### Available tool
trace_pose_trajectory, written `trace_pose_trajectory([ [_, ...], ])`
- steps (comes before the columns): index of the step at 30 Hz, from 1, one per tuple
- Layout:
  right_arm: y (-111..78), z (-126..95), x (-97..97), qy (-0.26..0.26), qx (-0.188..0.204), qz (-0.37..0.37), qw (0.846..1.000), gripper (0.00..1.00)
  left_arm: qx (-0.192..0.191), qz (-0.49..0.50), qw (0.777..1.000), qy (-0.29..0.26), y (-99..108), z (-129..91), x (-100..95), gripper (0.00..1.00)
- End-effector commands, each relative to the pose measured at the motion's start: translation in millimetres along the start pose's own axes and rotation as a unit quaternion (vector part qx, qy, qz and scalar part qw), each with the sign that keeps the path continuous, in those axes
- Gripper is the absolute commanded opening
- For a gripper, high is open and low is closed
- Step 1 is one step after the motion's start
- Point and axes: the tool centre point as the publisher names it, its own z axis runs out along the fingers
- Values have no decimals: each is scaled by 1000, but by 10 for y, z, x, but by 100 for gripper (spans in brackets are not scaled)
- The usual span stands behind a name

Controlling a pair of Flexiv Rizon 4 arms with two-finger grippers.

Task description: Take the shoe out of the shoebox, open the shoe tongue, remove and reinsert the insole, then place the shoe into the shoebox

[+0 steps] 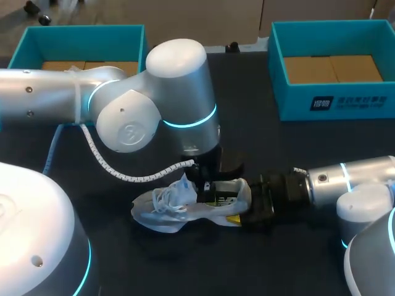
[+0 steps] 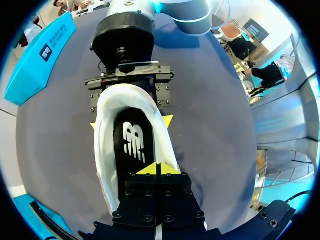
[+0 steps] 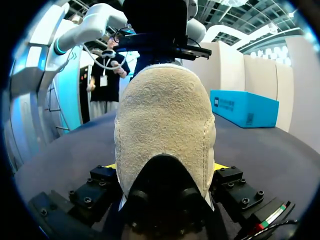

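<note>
Left fingers [image 2: 149,170] are narrow, yellow tips pressed together with only a hairline between. They hover just above the mouth of the shoe [image 1: 173,213], over the black insole [image 2: 134,142]. I cannot tell if a fold of insole is nipped between them. Right fingers [image 2: 166,121] stand wide and hold the heel [image 3: 162,130], one tip on each side, so that end is clamped.

The shoe lies on the dark worktop [image 1: 296,154] between the two arms, out of both boxes. Its toe and loose laces [image 1: 165,198] point toward the left arm's side. The left box [image 1: 28,49] and the right box [image 1: 370,105] sit at the far corners, well apart from the shoe.

Step in hand, as I judge it, is the insole work. The shoe is out, the mouth is open enough to show the insole, and the insole lies flat in the shoe (could be the start of pulling it or the end of seating it, the frames don't settle which).

If it is removal, the next move calls for a firm pinch on the insole's edge and a pull up and out along the shoe, with the heel clamp holding against it. If it is seating, it calls for pressing flat toward the toe, then release. Main risk is the thin edge slipping from the tips.
</note>
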Motion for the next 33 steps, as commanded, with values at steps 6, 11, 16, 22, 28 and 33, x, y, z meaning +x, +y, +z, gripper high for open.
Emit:
trace_pose_trajectory([
  [6,3,-5,5,0,1,0,1000,0,1,-10,1000,17,-43,31,-91,0],
  [11,3,-5,5,0,1,0,1000,0,-8,-12,1000,5,-102,40,-122,0],
  [16,3,-5,5,0,1,0,1000,0,-18,-15,1000,14,-60,113,-113,0],
  [22,3,-5,5,0,1,0,1000,0,-32,-23,999,28,45,231,-81,0],
  [28,3,-5,5,0,1,0,1000,0,-46,-22,998,33,165,273,-62,0],
  [33,3,-5,5,0,1,0,1000,0,-61,-22,998,27,254,316,-19,0],
])
